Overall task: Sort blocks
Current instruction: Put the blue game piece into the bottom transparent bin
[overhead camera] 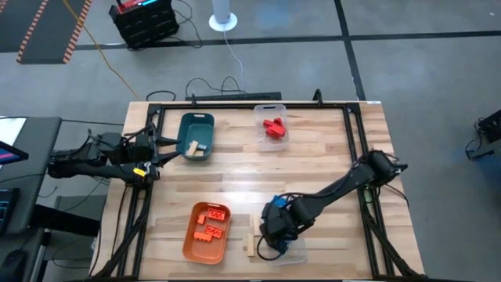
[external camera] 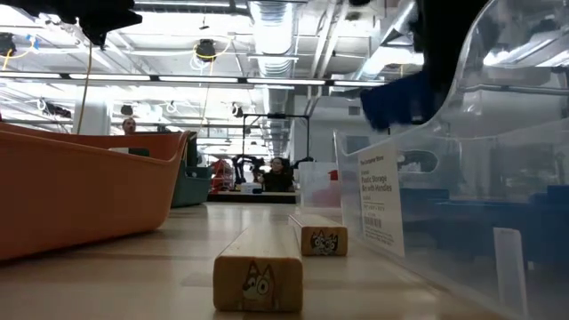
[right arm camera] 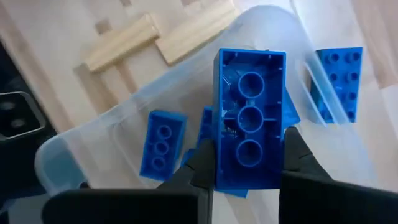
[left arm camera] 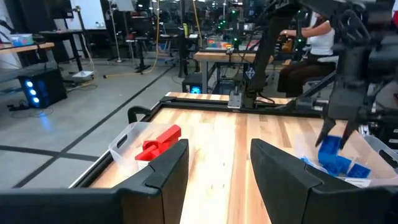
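From above, the right gripper [overhead camera: 275, 227] hangs over a clear plastic bin [overhead camera: 291, 252] at the table's near edge. An orange tray [overhead camera: 191, 247] of studded orange bricks [overhead camera: 211, 223] sits beside it, with two plain wooden pieces [overhead camera: 250, 244] between.

At table height, those wooden pieces [external camera: 259, 281] show printed cartoon ends.

The left gripper [left arm camera: 219, 177], beside the teal tray [overhead camera: 196, 134], has its fingers parted and empty.

The right wrist shows the fingers clamped on a hollow blue brick [right arm camera: 250, 134] above blue bricks [right arm camera: 161, 143] in the bin.

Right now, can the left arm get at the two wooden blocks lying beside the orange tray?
Probably not easily. The left gripper hovers open by the teal tray, far across the table. The wooden blocks lie between the orange tray and the right gripper, which is holding a blue brick over the clear bin.
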